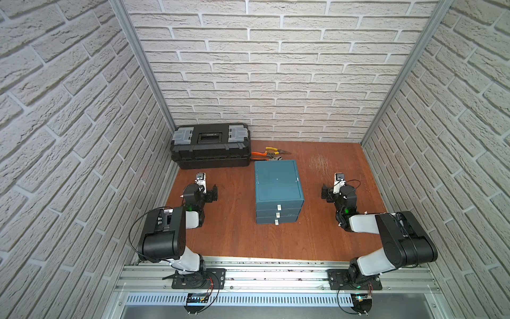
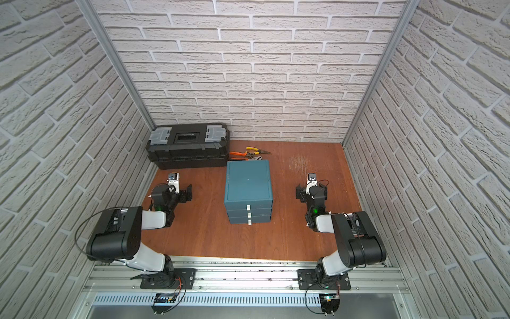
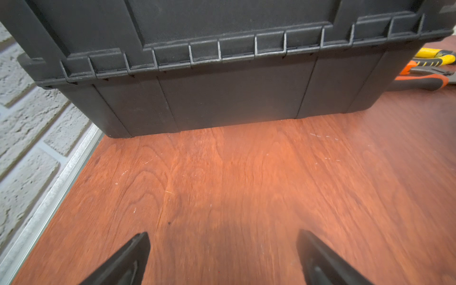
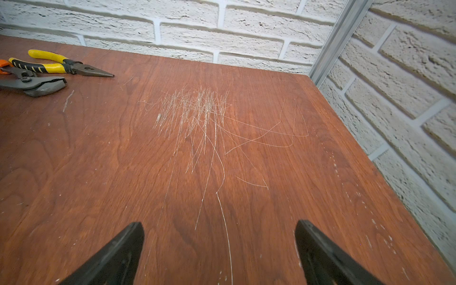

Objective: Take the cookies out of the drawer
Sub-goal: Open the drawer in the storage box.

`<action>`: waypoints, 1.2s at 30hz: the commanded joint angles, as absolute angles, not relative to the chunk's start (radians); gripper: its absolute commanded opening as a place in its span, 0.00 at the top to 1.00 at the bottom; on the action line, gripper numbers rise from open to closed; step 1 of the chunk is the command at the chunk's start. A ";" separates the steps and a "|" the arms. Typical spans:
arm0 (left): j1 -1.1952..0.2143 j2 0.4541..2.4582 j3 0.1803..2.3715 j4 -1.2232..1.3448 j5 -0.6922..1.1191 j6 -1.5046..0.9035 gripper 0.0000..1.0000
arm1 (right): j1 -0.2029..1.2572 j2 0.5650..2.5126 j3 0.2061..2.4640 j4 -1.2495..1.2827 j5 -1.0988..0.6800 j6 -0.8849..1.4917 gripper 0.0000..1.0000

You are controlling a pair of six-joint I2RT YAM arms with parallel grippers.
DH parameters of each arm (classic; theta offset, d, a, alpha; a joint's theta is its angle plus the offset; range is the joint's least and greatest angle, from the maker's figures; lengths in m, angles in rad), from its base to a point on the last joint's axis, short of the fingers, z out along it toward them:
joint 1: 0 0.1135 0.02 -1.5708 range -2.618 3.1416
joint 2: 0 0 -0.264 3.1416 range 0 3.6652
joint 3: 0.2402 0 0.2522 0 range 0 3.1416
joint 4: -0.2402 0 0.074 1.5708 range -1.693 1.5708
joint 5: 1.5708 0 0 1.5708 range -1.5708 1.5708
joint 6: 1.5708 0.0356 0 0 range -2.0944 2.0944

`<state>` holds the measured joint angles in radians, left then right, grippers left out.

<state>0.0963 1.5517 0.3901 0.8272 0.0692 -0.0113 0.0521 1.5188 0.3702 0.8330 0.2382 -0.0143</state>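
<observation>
A teal drawer unit (image 1: 278, 187) stands in the middle of the reddish wooden table (image 1: 237, 237), its 3 drawers all pushed in, each with a small pale pull (image 1: 278, 207) facing the robot. The cookies cannot be seen in any view (no packet lies on the table, and with the drawers closed nothing of their contents shows).

The left gripper (image 3: 223, 249) hovers low over bare wood on the left side of the drawer unit, its fingers (image 3: 133, 256) spread wide with nothing between them. It points toward the black toolbox (image 1: 211, 145) standing in the far-left corner against the brick wall.

The right gripper (image 4: 219, 244) sits well to the right of the unit, also spread wide and holding nothing, its fingers (image 4: 318, 254) aimed at a patch of pale scratches (image 4: 197, 111) in the wood.

Between the toolbox and the back of the drawer unit lie 2 pairs of pliers: yellow-handled pliers (image 1: 274, 150) and orange-handled pliers (image 1: 262, 156), just beside one another, close behind the unit.
</observation>
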 commanded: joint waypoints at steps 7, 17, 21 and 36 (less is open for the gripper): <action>0.101 1.549 0.404 0.844 0.079 -0.003 0.01 | 0.040 1.516 0.388 0.853 0.226 -0.006 0.00; 0.000 1.292 0.591 0.271 -0.171 -0.124 0.02 | 0.050 1.307 0.503 0.443 0.259 0.071 0.00; -0.125 1.205 0.690 0.048 -0.302 -0.264 0.01 | 0.051 1.179 0.653 0.062 0.184 0.293 0.00; -0.359 0.922 0.903 -0.447 0.113 -0.681 0.01 | 0.275 0.717 0.659 -0.638 -0.001 0.639 0.02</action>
<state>-0.3233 0.9459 0.8467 -0.3229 0.0483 -0.5728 0.2237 0.8001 0.6827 -0.4732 -0.0059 0.5556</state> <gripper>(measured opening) 0.984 0.993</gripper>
